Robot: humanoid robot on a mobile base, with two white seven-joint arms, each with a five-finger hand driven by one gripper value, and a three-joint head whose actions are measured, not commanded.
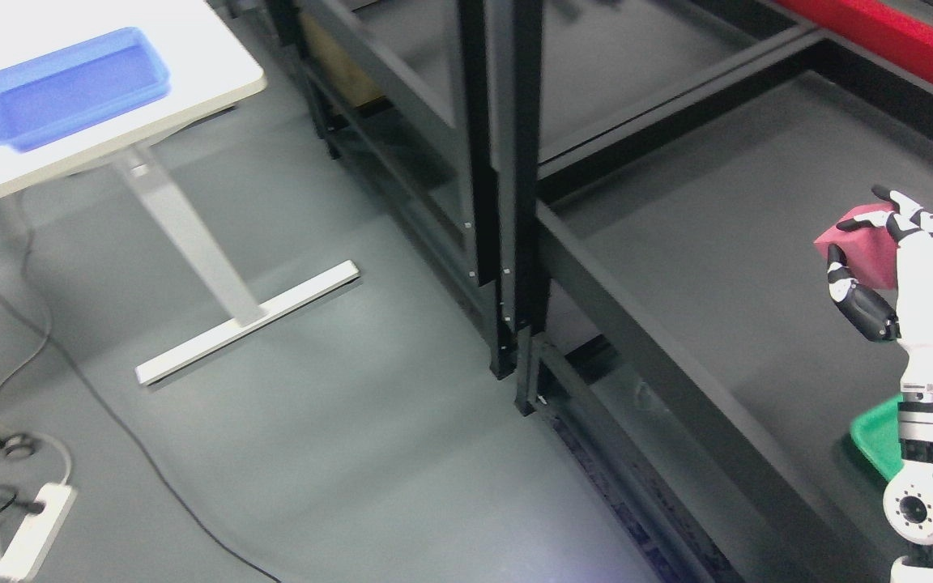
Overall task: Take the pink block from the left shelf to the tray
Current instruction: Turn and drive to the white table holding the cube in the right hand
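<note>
The shelf deck at right of frame is bare to the left of the right hand, with a green tray just below the hand. Black uprights at centre frame stand between the shelf and the desk at upper left. Open floor fills the lower centre; cables cross the lower left.
</note>
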